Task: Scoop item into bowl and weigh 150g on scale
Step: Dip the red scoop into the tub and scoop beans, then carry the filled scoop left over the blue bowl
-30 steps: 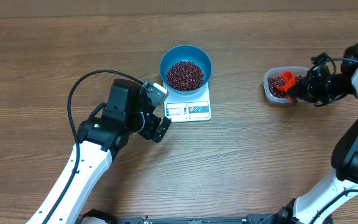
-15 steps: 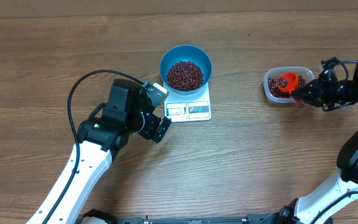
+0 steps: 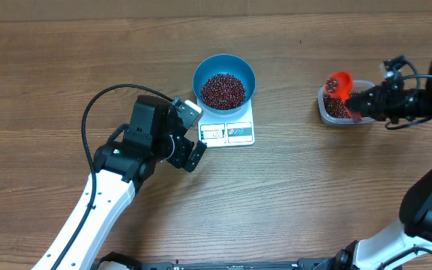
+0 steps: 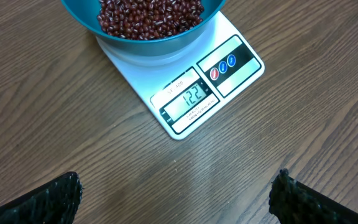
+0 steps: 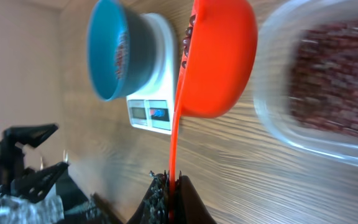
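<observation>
A bright-blue bowl [image 3: 224,77] holding dark red-brown beans [image 3: 223,89] stands on the white scale [image 3: 228,132]; the left wrist view shows the scale [image 4: 204,87], the bowl [image 4: 143,41] and its beans [image 4: 149,15]. My left gripper [image 3: 193,135] hovers open just left of the scale's display, its fingertips [image 4: 48,199] wide apart over bare wood. My right gripper [image 3: 356,105] is shut on the handle of an orange scoop [image 3: 339,82] with beans in it, raised over the left end of the clear tub [image 3: 342,105]. From the right wrist the scoop [image 5: 219,59] shows its rounded outer side.
The clear plastic tub [image 5: 328,87] of beans sits at the right of the wooden table [image 3: 313,187]. My left arm's black cable loops over the table at the left [image 3: 96,105].
My right gripper has lifted the orange scoop out of the beans in the tub and up to the tub's left end. My left arm has stayed still.
</observation>
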Robot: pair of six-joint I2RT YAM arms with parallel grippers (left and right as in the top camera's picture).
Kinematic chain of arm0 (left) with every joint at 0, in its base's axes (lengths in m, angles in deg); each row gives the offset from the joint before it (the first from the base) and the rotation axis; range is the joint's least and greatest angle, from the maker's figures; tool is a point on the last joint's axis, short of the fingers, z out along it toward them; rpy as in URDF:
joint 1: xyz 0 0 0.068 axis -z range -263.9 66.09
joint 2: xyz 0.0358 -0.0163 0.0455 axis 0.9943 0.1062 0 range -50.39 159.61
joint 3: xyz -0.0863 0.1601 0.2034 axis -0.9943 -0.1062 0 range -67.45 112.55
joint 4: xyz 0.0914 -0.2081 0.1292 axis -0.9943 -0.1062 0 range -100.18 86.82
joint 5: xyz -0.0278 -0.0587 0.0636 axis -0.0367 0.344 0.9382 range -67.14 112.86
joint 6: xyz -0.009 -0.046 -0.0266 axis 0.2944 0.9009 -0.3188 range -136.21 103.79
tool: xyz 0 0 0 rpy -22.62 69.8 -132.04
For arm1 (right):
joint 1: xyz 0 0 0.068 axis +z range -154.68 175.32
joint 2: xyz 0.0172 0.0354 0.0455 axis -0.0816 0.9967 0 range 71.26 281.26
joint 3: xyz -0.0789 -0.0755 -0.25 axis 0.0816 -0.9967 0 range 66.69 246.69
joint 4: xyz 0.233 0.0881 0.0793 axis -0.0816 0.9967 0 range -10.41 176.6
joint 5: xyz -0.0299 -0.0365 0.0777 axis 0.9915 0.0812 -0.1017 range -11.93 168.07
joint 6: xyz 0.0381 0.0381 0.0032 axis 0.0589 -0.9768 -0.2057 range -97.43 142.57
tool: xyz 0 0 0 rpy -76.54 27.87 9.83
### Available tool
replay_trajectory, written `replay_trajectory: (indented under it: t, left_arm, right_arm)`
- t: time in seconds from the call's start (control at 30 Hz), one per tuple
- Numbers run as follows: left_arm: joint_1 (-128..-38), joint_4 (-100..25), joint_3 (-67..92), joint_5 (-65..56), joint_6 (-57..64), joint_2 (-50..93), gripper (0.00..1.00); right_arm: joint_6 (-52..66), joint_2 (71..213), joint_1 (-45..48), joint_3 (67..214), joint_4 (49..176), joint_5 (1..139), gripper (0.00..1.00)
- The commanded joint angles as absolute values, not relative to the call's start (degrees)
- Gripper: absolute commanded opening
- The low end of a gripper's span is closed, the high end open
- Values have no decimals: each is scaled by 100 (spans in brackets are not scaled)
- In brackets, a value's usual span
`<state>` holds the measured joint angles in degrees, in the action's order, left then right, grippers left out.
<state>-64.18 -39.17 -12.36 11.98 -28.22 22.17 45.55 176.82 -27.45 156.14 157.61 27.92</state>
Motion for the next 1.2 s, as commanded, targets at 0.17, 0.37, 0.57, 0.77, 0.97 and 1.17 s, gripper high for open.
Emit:
replay_trajectory:
  t: [0.17, 0.37, 0.57, 0.77, 0.97, 1.17]
  left_arm:
    - [-6438, -3912, -1256, 1235, -2756, 2247, 99]
    - [-6438, -3912, -1256, 1235, -2756, 2247, 100]
    - [-6438, -3912, -1256, 1235, -2756, 2247, 100]
    - [-6438, -3912, -1256, 1235, -2756, 2247, 99]
    - [-6438, -3912, -1256, 1235, -2756, 2247, 100]
    - [-6438, -3912, -1256, 1235, -2756, 2247, 100]
  right_arm:
    - [4107, 17507, -1540, 15778, 15385, 2392, 4]
    - [3156, 17507, -590, 15861, 14540, 2645, 4]
    - [2435, 17507, 232, 15865, 13766, 3261, 4]
    - [2070, 17507, 779, 15865, 13307, 3978, 4]
    - [1971, 17507, 1301, 15865, 13086, 5194, 4]
    - [1956, 17507, 1697, 15865, 12964, 6291, 4]
